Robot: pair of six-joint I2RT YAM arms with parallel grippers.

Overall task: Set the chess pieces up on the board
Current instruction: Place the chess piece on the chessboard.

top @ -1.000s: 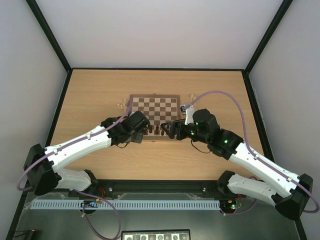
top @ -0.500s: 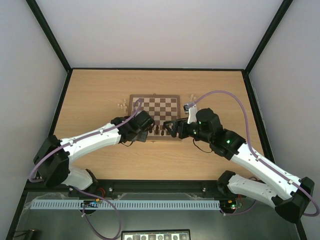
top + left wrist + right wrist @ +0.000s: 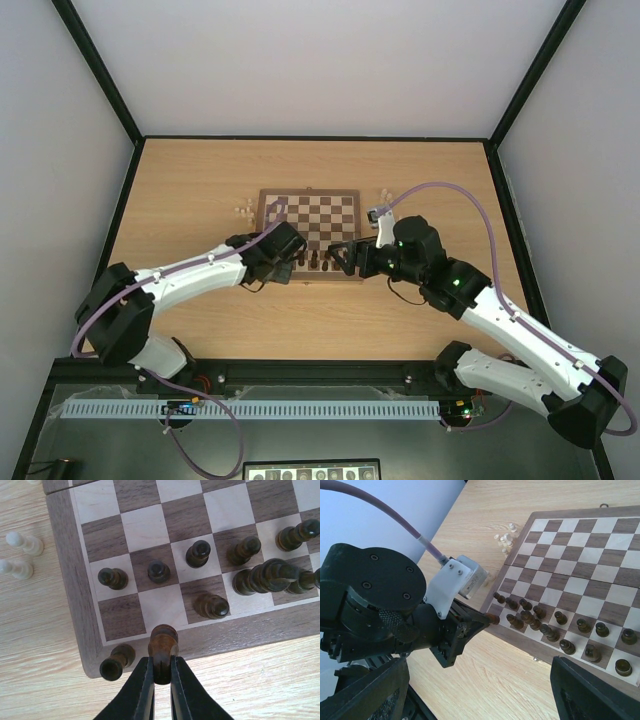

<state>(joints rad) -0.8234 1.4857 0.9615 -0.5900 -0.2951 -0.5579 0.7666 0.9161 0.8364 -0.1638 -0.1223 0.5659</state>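
Note:
The board [image 3: 308, 193] lies mid-table, with dark brown chess pieces [image 3: 318, 260] crowded along its near rows. My left gripper [image 3: 161, 669] is shut on one dark brown piece [image 3: 163, 650], held tilted over the board's near border [image 3: 240, 632] at the left corner. Another dark piece [image 3: 116, 663] stands upright on that border, just left of the held one. Several dark pieces [image 3: 159, 571] stand on the near squares. My right gripper [image 3: 480, 695] is open and holds nothing, hovering off the board's near right corner. Pale cream pieces [image 3: 22, 542] lie on the table left of the board.
More pale pieces [image 3: 384, 196] sit on the tabletop by the board's far right corner. The left arm's wrist [image 3: 450, 590] and purple cable [image 3: 395, 515] fill the left of the right wrist view. Black frame rails [image 3: 120, 210] edge the table.
The left arm has lowered the dark piece over the board's near left corner. The right arm has barely shifted.

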